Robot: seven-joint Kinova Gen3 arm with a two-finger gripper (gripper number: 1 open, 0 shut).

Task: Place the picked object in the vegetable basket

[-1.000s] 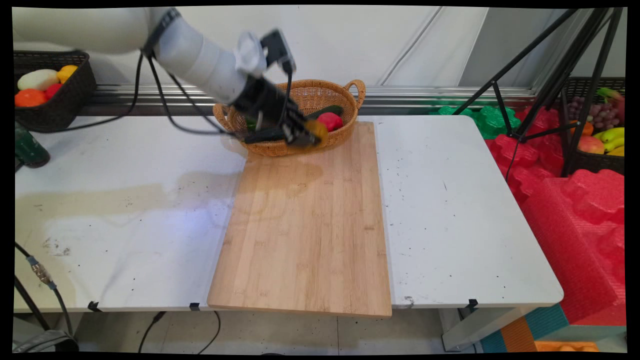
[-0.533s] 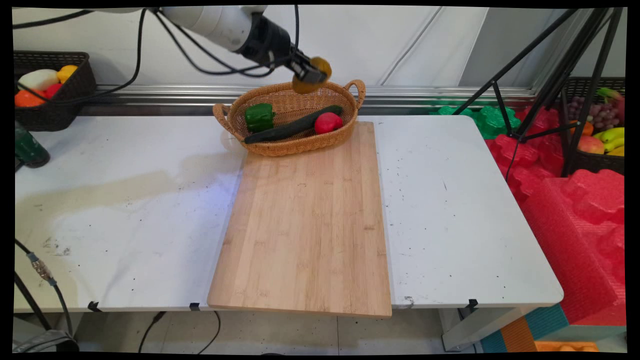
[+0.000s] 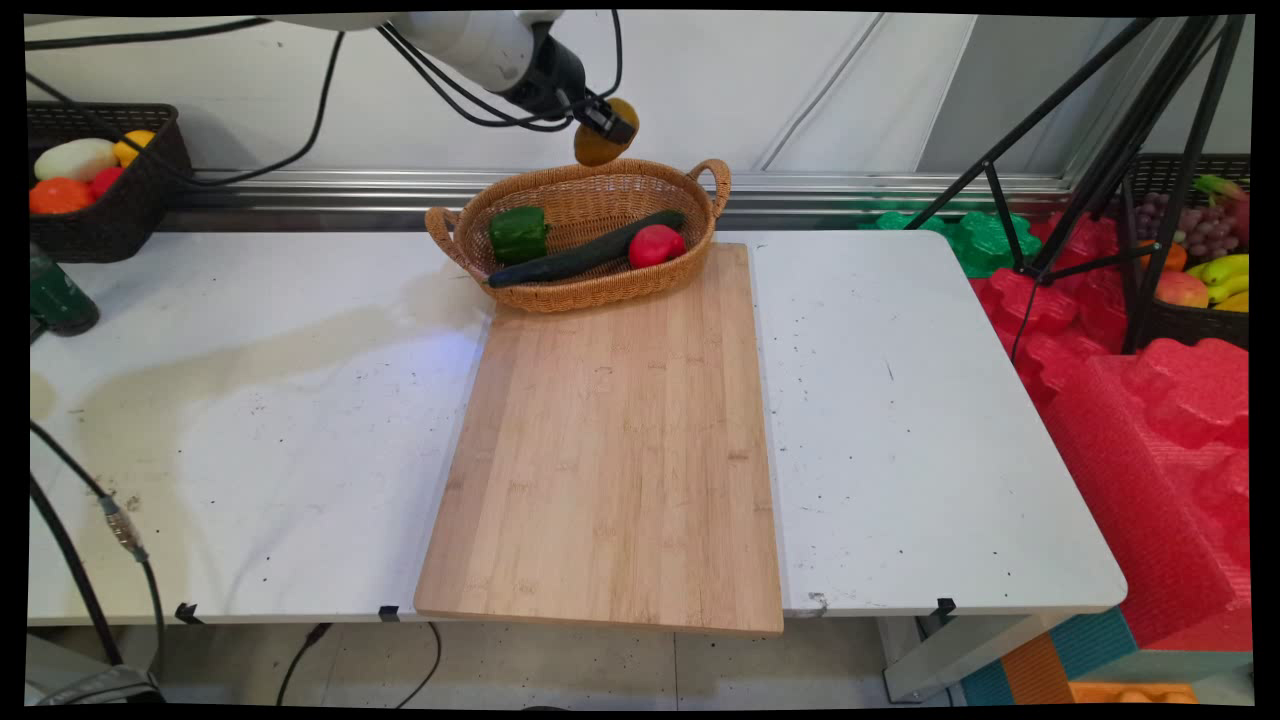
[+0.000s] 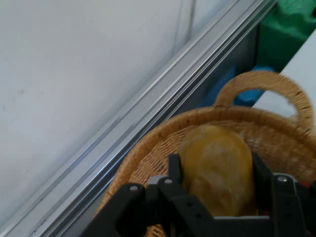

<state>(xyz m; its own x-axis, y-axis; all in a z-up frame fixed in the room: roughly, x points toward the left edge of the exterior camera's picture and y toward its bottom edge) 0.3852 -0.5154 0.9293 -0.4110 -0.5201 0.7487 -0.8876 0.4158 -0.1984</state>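
Note:
My gripper [image 3: 606, 126] hangs above the back rim of the wicker basket [image 3: 700, 225], shut on a yellow-brown potato [image 3: 597, 147]. In the hand view the potato [image 4: 217, 165] sits between the two black fingers [image 4: 175, 170], with the basket's rim and handle [image 4: 266, 81] behind it. Inside the basket lie a green pepper [image 3: 518, 233], a dark cucumber [image 3: 583, 260] and a red tomato [image 3: 656, 244].
A large wooden cutting board [image 3: 610, 440] lies on the white table [image 3: 900, 420] in front of the basket. A dark basket of produce [image 3: 90, 185] stands at the back left. A black tripod [image 3: 1100, 150] and red foam [image 3: 1150, 400] sit to the right.
The gripper has moved back above the basket with the potato and now holds it high over the back rim, slightly left of where it was half a second ago.

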